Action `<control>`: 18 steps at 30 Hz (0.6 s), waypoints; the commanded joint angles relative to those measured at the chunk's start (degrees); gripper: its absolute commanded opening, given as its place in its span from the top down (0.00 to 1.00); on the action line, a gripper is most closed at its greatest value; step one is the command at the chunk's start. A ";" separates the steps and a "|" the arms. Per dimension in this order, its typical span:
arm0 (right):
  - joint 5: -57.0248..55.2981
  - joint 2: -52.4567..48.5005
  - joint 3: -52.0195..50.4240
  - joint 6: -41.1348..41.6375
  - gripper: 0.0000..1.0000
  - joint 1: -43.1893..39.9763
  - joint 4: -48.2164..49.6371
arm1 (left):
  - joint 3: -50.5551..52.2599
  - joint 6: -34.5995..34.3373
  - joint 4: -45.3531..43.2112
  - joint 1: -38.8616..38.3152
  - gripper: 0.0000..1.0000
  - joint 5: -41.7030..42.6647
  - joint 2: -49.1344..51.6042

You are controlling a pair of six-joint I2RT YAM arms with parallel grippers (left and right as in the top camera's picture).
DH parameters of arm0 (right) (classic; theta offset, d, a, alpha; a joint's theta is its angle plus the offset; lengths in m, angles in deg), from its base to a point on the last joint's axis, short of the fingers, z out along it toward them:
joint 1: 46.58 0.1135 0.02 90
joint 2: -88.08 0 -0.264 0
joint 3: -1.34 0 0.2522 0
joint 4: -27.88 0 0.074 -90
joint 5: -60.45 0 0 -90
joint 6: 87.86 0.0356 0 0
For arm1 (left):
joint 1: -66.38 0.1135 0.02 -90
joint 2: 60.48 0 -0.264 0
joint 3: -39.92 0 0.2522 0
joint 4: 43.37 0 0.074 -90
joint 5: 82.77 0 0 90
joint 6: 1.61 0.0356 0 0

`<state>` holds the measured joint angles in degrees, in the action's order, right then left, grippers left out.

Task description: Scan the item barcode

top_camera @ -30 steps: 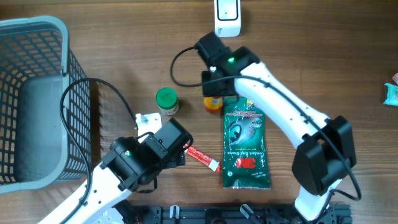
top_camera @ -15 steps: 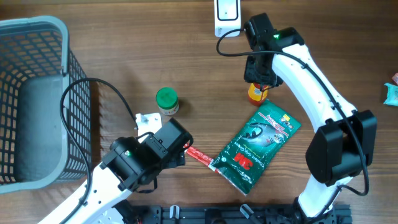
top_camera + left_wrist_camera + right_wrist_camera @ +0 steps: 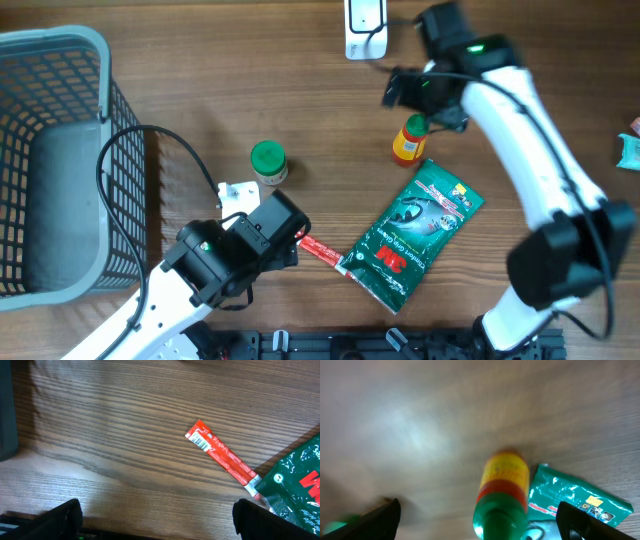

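A yellow bottle [image 3: 405, 148] with a red band and green cap stands upright on the wooden table, just in front of the white scanner [image 3: 366, 28] at the back edge. My right gripper [image 3: 422, 98] hovers over it, open, and the bottle [image 3: 503, 491] shows between the wide-spread fingers [image 3: 384, 518] without touching them. The right wrist view is blurred. My left gripper [image 3: 283, 246] hangs open near the front edge, with nothing between its fingers [image 3: 59, 521]. A red sachet [image 3: 220, 458] with a barcode lies just ahead of it.
A green 3M packet [image 3: 412, 234] lies slanted right of the red sachet [image 3: 325, 253]. A green-lidded jar [image 3: 268, 162] stands mid-table. A grey wire basket [image 3: 60, 160] fills the left side. A teal packet [image 3: 630, 150] peeks in at the right edge.
My right gripper carried the yellow bottle right and toward the scanner, then opened and let it go standing upright. The green packet swung to a slant. The left arm stayed still.
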<state>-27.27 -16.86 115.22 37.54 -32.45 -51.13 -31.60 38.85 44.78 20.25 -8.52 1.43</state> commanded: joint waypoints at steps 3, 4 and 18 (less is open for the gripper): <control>9.46 5.55 2.43 9.57 0.00 -14.16 1.27 | -0.55 0.94 0.00 -0.09 0.00 -0.13 -0.39; 13.49 4.74 1.92 9.55 0.00 -16.68 1.27 | -0.55 0.94 0.00 -0.09 0.00 -0.13 -0.39; 43.95 -18.58 1.11 -7.74 0.00 -27.50 -9.66 | -0.55 0.94 0.00 -0.09 0.00 -0.13 -0.39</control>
<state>11.29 -34.77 116.48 33.93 -60.21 -59.68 -31.60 38.85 44.81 20.25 -8.52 1.43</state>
